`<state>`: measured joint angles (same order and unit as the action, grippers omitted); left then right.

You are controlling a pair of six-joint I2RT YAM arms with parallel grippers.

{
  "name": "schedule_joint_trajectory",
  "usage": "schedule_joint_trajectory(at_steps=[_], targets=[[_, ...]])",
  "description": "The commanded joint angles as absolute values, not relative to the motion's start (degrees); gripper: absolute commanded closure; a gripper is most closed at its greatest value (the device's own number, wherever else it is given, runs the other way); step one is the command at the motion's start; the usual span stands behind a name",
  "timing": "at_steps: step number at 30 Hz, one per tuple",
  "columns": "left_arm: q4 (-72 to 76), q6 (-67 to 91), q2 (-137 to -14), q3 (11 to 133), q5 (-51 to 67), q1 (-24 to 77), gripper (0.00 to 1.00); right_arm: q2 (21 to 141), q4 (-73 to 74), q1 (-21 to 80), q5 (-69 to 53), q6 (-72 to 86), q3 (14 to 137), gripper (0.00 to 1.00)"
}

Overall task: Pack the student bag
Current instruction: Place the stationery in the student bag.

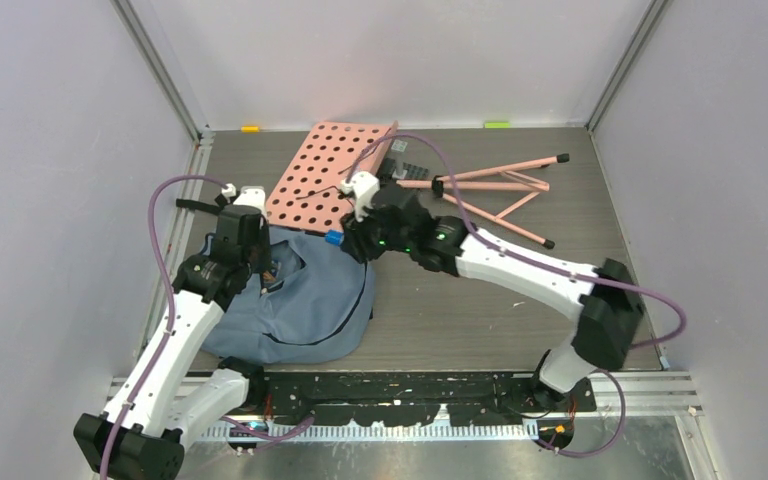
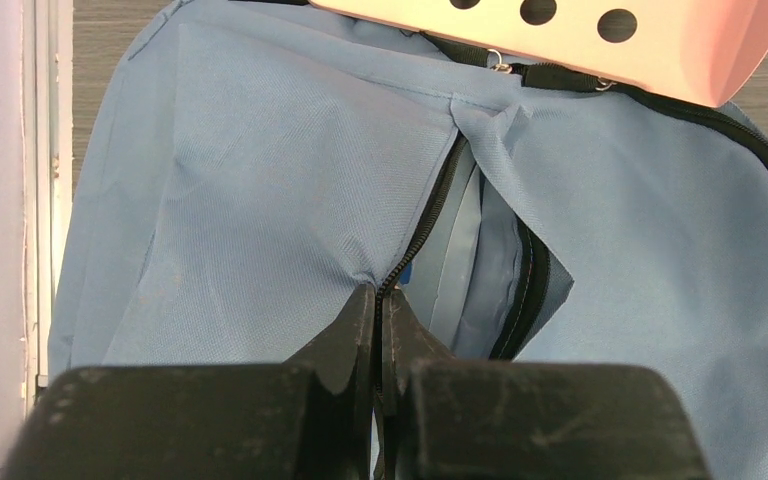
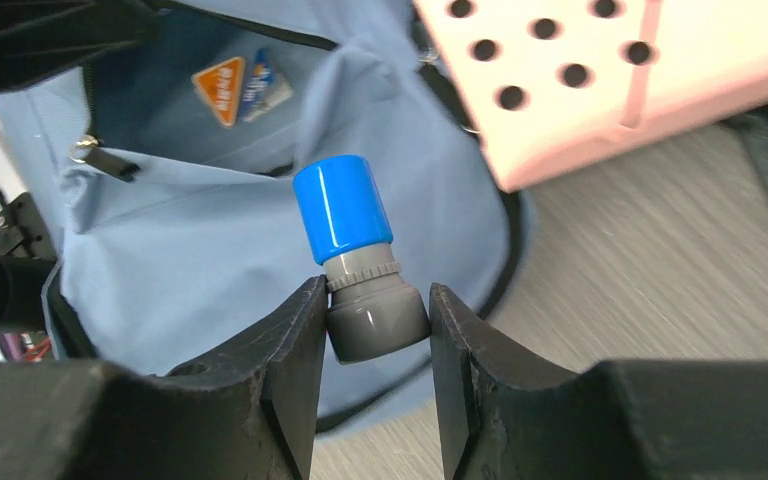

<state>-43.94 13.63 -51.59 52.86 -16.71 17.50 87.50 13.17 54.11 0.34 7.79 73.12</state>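
Top view, bag: I see the student bag (image 1: 305, 300), a large soft blue-grey fabric backpack with black zip trim. It lies flat on the dark wood-grain desk (image 1: 480, 310), left of middle, on my left arm's side.
Top view, left arm: the left gripper (image 1: 258, 266) is down on the bag's upper left part; from here I cannot make out its jaws.
Top view, right arm: the right gripper (image 1: 344, 240) reaches across from the right to the bag's upper right edge, with a blue tip showing at its end.
Top view, board: a pink perforated flat board (image 1: 325, 175) lies behind the bag, its near corner overlapping the bag's top.
Top view, stand: a folded pink tube stand with black end caps (image 1: 500, 190) lies on the desk, right of the board.
Left wrist view, jaws: pressed together, pinching the bag's fabric right at the black zip (image 2: 420, 235). The zip runs up from the tips, and the opening gapes just to their right.
Left wrist view, board: it crosses the top of the picture over the bag's far edge.
Right wrist view, jaws: clamped on the grey base of a small grey cylinder with a glossy blue cap (image 3: 355, 255). The blue-capped cylinder stands nearly upright, tilted a little left.
Right wrist view, bag: it lies behind the cylinder with its mouth open and an orange label (image 3: 225, 88) inside.
Right wrist view, board: its corner shows top right, beside the bag's edge.
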Motion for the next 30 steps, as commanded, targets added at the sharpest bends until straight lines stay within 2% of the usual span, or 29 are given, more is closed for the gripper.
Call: schedule_joint_trajectory(at_steps=[1, 6, 20, 23, 30], targets=[[-37.53, 13.36, -50.03, 53.51, -13.53, 17.67, 1.0, 97.43, 17.1, 57.03, -3.47, 9.45, 84.01, 0.9], [-37.54, 13.36, -49.78, 53.48, -13.78, 17.67, 1.0, 107.55, 22.42, 57.76, -7.31, 11.62, 96.43, 0.9], [-37.44, 13.54, -50.0, 53.57, -13.37, 17.67, 1.0, 122.72, 24.63, 59.95, -14.29, 13.43, 112.66, 0.89], [-37.44, 13.54, -49.95, 53.61, -13.27, 17.67, 1.0, 124.05, 21.72, 60.17, -14.27, 15.41, 113.58, 0.88], [-37.43, 13.54, -50.01, 53.59, -13.36, 17.67, 1.0, 124.31, 8.65, 60.69, -12.06, 19.95, 109.54, 0.79]])
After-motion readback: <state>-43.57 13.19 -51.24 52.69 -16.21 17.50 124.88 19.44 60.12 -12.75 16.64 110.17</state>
